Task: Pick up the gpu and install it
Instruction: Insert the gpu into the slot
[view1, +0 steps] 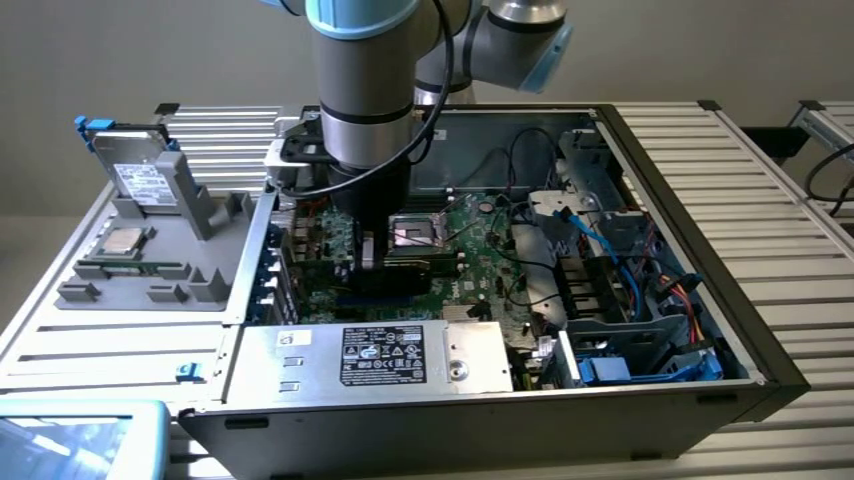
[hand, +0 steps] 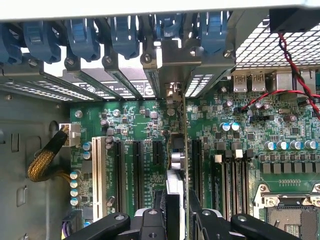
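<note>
Tool (hand: 177, 210) clenched on gpu (hand: 176, 165), edge-on over motherboard (hand: 135, 120) slots, power supply label (view1: 383, 355) unreadable

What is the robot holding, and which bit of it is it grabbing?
The end effector holds the gpu. It pinches the card by its upper edge, one finger on each face, with the card standing on edge over the motherboard.

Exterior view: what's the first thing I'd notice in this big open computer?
The robot arm reaching down into the open computer case, mid-picture. Its gripper pinches the gpu, a thin card held on edge above the slots of the green motherboard. A row of blue latches lines the case wall to the left.
</note>
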